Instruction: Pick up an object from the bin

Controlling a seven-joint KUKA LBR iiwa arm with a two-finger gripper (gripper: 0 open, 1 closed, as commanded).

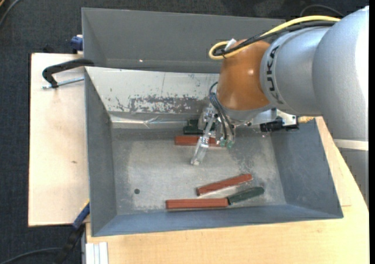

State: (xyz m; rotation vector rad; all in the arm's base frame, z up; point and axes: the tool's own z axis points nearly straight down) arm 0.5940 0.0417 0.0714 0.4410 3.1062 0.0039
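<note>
My gripper (199,154) hangs low near the middle of the bin, toward the back wall, with its metal tip close to the floor. Right beside and partly behind it lies a short red-brown bar (184,139), and a small dark green piece (191,124) sits just behind that bar. The bar runs behind the gripper, and I cannot tell whether it is touched or held. Nearer the front lie a slanted red-brown stick (224,185) and a long red-brown strip (196,203) that meets a dark green handle (246,195).
The arm with its orange cover and cables reaches in from the right and hides the back right part of the bin. Bare bin floor lies to the left of the gripper.
</note>
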